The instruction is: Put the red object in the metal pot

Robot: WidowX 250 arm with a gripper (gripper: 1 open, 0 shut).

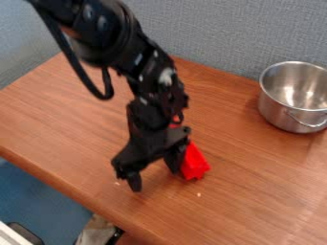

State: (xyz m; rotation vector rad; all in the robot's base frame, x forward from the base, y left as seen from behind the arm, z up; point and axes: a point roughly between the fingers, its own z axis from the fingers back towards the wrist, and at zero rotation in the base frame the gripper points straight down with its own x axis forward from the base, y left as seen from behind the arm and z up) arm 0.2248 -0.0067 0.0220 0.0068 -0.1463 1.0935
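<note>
hand: I see my hand (151, 170) low in the lower middle of the frame, pointing straight down; fingers spread wide, nothing between them
red object: red object (193, 162) lies on the tabletop (57, 110) just right of the hand, lower centre; the far end is partly hidden behind the hand, so I can't tell if a finger is touching it
metal pot: metal pot (296, 96) at the right edge, upper right of frame; well apart from the block; looks empty from what I can see of the inside
step: my read is lining up for the pick; not grasped yet
risk 1: hand looks offset to the left of the block; closing here could catch only an end or nothing at all
risk 2: a finger coming down on the block instead of beside it could shove or spin it toward the near tabletop edge
risk 3: an end grip on a long bar may let it swing or slip on the carry to the pot
risk 4: bar is long versus the pot mouth; a flat release could leave it bridging the rim
</note>
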